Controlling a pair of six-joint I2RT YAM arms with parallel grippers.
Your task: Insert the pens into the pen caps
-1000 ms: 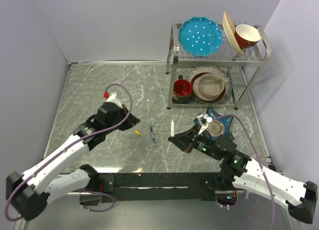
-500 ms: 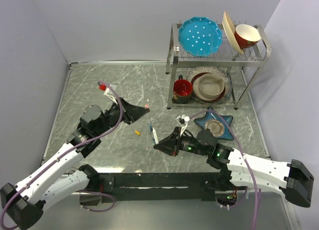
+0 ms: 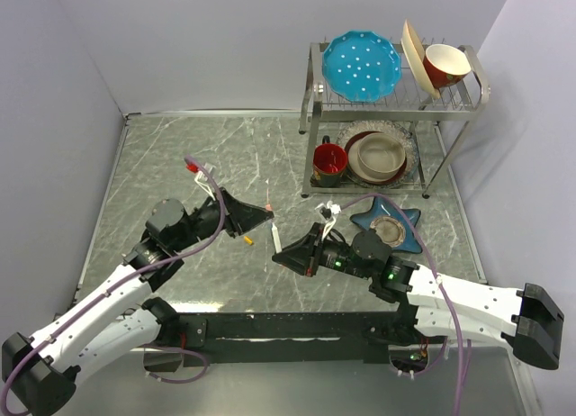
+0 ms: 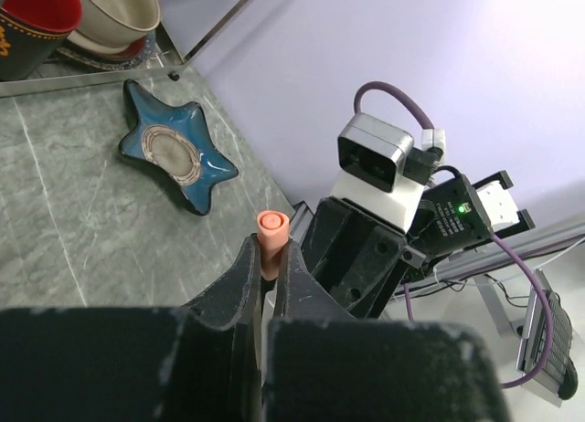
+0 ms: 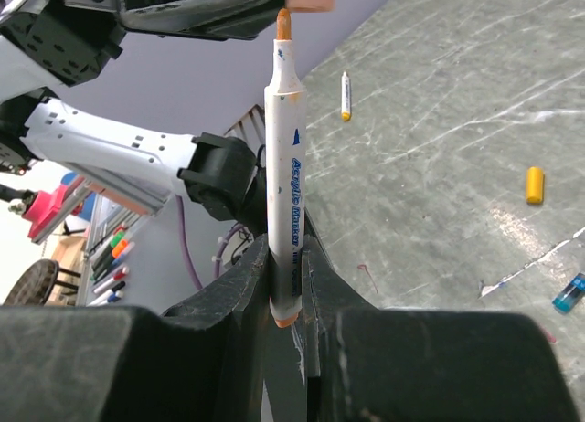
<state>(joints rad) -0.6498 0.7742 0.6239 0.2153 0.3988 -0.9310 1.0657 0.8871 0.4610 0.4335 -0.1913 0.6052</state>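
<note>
worktop point(image 3: 180, 155): grey marble | rack point(image 3: 387, 108): back right; top tier blue plate point(image 3: 361, 66), red bowl point(image 3: 447, 63); lower tier red mug point(image 3: 329, 161) | star dish point(image 3: 407, 220): on worktop, near rack front

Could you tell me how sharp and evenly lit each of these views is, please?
Top external: even, soft light, faint shadows beneath the arms, mild sheen on the table. Left wrist: the salmon-pink cap is crisp, while the near body of the left gripper is dark and blurred. Right wrist: print on the white marker is legible; the right gripper looks soft.
</note>
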